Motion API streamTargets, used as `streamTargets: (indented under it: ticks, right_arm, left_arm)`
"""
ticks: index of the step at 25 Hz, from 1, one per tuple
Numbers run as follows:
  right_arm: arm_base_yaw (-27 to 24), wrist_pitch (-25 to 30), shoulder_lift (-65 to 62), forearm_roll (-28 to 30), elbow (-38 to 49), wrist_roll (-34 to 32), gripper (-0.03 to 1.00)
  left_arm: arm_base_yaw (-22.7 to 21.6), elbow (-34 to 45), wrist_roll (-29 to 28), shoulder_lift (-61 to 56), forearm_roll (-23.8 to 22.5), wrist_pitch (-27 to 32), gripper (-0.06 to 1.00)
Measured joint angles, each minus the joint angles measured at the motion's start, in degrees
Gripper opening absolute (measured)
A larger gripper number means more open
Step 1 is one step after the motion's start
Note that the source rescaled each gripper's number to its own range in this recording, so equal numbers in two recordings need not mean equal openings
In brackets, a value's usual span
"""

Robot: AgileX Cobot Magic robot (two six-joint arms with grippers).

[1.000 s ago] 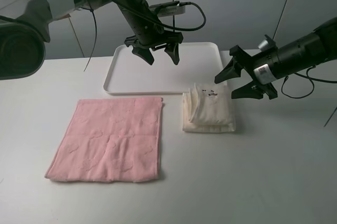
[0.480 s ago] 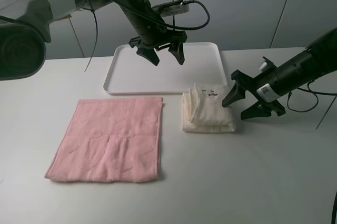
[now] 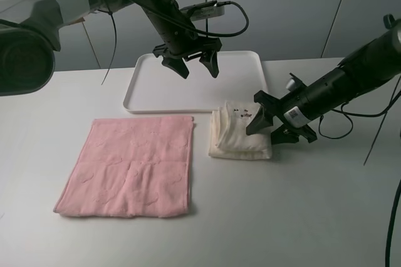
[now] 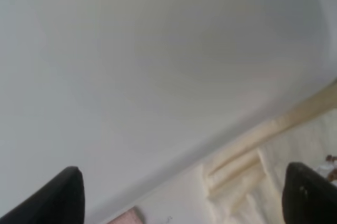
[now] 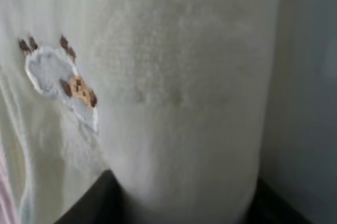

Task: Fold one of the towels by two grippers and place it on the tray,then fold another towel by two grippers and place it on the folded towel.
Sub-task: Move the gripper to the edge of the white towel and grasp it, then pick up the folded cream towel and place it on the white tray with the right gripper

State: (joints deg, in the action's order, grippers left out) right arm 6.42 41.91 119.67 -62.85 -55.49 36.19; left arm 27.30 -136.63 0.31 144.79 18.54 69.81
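The pale pink towel (image 3: 131, 167) lies flat and unfolded on the table's left half. Just right of it sits the cream-white towel (image 3: 235, 132), folded into a small stack, with a paw mark on top. My right gripper (image 3: 268, 126) is closing on the stack's right end, and the cloth (image 5: 174, 87) fills the space between its dark fingers (image 5: 89, 203). Behind both towels the white tray (image 3: 156, 88) holds nothing. My left gripper (image 3: 193, 66) hangs open above the tray (image 4: 158, 50), its fingertips (image 4: 63, 197) spread wide, with the cream towel (image 4: 247, 176) visible past the rim.
Black cables trail from both arms. A grey wall stands behind the table. Bare white tabletop lies in front of and to the right of the towels.
My right gripper dropped from above the table to the cream towel's right end, narrowed its jaws on it, and nudged the stack slightly left. The left gripper barely moved.
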Motion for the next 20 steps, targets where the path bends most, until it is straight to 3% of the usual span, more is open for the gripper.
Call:
streamTargets:
  ticks: [4, 5, 13, 20]
  right_arm:
    - [0.1, -1.4, 0.6, 0.0, 0.0, 1.2, 0.15]
    - [0.1, -1.4, 0.6, 0.0, 0.0, 2.0, 0.13]
    - [0.2, -1.2, 0.5, 0.0, 0.0, 3.4, 0.13]
    - [0.2, -1.3, -5.1, 1.4, 0.2, 3.6, 0.13]
  left_arm:
    - [0.0, 0.0, 0.2, 0.0, 0.0, 0.0, 0.97]
    - [0.0, 0.0, 0.5, 0.0, -0.1, 0.0, 0.97]
    - [0.0, 0.0, 2.4, 0.0, -0.1, 0.0, 0.97]
    - [-0.4, 3.8, 9.0, -2.0, 1.5, 0.0, 0.97]
